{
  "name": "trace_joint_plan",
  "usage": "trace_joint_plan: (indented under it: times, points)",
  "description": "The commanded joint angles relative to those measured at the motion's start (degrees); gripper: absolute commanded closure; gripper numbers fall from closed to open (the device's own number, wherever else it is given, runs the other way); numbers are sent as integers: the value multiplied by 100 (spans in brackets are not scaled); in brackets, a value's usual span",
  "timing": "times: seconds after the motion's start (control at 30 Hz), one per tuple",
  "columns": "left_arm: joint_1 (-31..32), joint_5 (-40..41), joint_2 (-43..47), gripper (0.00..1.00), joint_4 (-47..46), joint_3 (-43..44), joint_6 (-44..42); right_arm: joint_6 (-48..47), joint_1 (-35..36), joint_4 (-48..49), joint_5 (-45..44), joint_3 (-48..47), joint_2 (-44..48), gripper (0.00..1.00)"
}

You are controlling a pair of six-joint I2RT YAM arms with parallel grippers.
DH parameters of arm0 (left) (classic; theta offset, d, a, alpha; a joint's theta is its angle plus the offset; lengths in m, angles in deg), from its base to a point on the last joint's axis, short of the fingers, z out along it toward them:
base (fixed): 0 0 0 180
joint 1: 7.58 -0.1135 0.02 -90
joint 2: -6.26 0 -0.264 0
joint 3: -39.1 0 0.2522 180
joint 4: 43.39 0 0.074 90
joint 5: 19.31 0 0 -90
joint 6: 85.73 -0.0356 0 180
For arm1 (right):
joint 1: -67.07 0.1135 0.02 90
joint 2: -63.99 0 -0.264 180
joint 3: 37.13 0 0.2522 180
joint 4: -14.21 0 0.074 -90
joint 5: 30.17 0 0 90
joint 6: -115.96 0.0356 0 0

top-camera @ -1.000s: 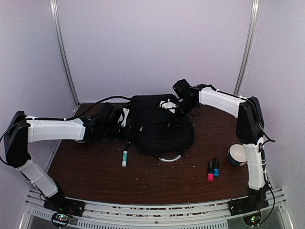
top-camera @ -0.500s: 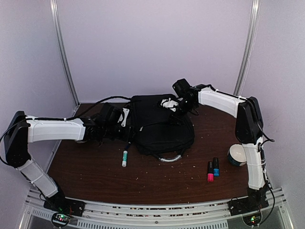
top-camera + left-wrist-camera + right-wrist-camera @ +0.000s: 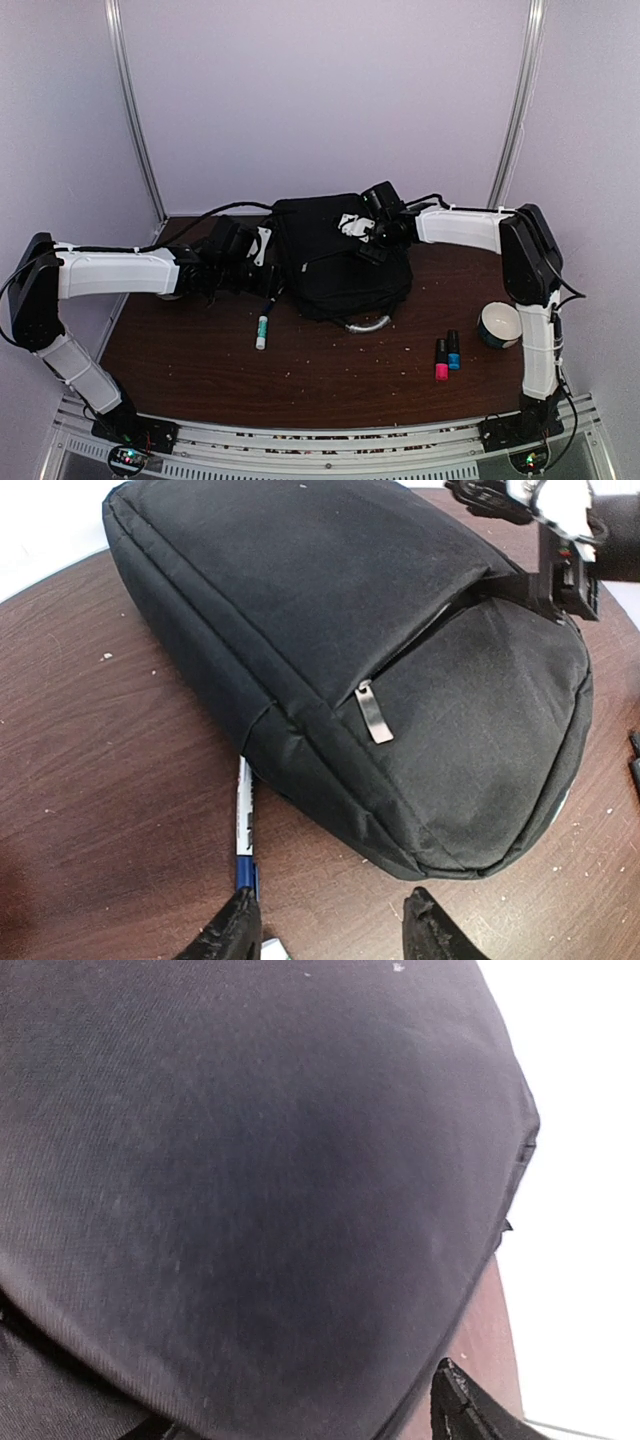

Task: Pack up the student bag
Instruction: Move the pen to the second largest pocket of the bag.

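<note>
right arm has swung left and lower over the student bag [image 3: 340,270], and the bag's near edge has pulled back a little. bag lies flat on the table [image 3: 300,375], far middle. right gripper [image 3: 366,238] sits at the top pocket mouth; gripping fabric or not, cannot tell. left gripper [image 3: 330,935] has its fingers apart with nothing between, by a pen [image 3: 243,815] tucked under the bag's edge. step looks like opening the pocket; next needs the mouth held wide. bag contents hidden. marker [image 3: 262,330], pink bottle [image 3: 441,366], blue bottle [image 3: 453,356] and bowl [image 3: 498,325] lie outside.
</note>
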Motion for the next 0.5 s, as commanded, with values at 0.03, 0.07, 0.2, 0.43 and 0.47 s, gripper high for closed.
trace_joint_plan:
  times: [0.03,0.07,0.2,0.43,0.47]
  points:
    - [29,137,52,50,-62,144,20,175,21,620,-465,405,610,32]
    - [29,160,38,50,-48,150,25,271,21,554,-411,385,697,32]
    - [29,252,17,50,-6,184,55,657,-49,462,-200,362,1006,32]
    - [29,269,-9,49,68,205,100,1160,-204,-61,628,262,1198,32]
    - [29,256,-10,49,83,203,100,1072,-215,-161,833,266,1173,32]
